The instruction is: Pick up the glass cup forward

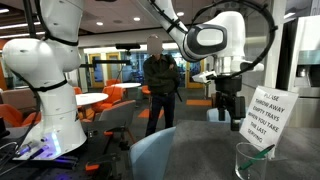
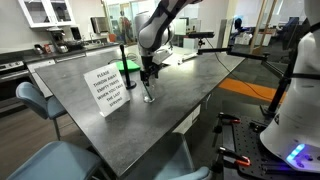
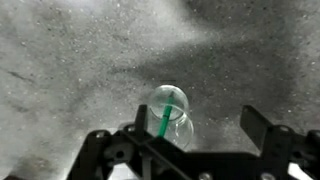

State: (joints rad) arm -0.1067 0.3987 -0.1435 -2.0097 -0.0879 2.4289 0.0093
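The glass cup is clear, with a thin green stick in it, and stands upright on the grey speckled table. It also shows in both exterior views. My gripper is open and hovers just above the cup. In the wrist view the cup lies between the two fingers, closer to the left finger, and I see no contact. The gripper also shows in both exterior views.
A white sign with printed text stands on the table right beside the cup, also in an exterior view. A person stands behind the table. A white robot base and chairs stand nearby.
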